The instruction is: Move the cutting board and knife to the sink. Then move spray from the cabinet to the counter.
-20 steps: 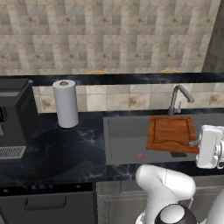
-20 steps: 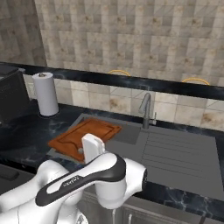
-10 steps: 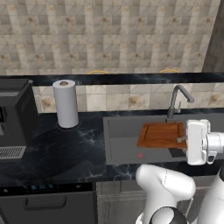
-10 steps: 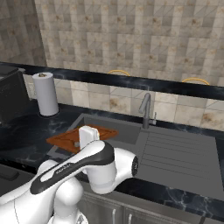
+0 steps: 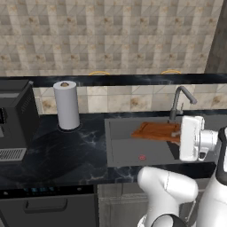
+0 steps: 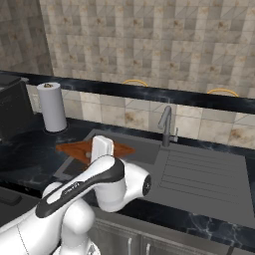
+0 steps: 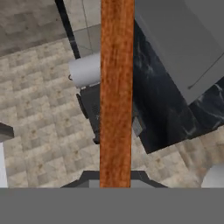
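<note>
Over the dark grey single-basin sink [image 5: 133, 148] you've got the flat reddish-brown wooden cutting board [image 5: 155, 131] pinched by its edge in the gripper [image 7: 115, 177] — stiff, wide, probably leverage-heavy, so lower it gently.

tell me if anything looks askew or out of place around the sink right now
The cutting board is not lying flat: the gripper holds it by one edge, so it hangs over the sink basin. Nothing looks spilled or damaged.
</note>
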Controlling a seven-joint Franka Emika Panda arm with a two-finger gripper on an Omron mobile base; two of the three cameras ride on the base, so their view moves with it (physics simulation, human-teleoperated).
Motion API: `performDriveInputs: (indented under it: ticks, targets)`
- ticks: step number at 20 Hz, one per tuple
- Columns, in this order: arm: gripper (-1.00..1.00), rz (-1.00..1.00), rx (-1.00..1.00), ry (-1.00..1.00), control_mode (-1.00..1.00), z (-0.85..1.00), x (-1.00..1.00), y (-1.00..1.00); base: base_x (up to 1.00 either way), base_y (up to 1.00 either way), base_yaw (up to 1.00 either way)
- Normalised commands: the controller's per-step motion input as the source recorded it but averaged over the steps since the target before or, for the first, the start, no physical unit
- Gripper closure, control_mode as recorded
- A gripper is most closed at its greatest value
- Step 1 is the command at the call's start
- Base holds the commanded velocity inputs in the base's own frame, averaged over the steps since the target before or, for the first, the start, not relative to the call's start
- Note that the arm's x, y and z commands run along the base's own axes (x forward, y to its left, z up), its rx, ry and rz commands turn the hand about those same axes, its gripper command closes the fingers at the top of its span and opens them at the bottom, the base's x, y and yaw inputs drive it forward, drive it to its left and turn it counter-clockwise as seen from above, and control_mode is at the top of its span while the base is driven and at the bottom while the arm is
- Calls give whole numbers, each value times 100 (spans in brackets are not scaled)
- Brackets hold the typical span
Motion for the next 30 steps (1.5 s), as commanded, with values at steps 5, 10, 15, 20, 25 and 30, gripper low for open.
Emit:
performDriveInputs:
  ticks: [5,10,15,20,25,30]
  targets:
    - [100,-27,11,1,-100,0,26,20,0,0,0]
    - [100,-34,2,13,-100,0,24,21,0,0,0]
    - [100,-35,0,18,-100,0,22,29,0,0,0]
    - [100,-29,0,16,-100,0,23,28,0,0,0]
    - [100,-27,0,11,-100,-1,21,29,0,0,0]
    - [100,-24,4,2,-100,-10,10,34,0,0,0]
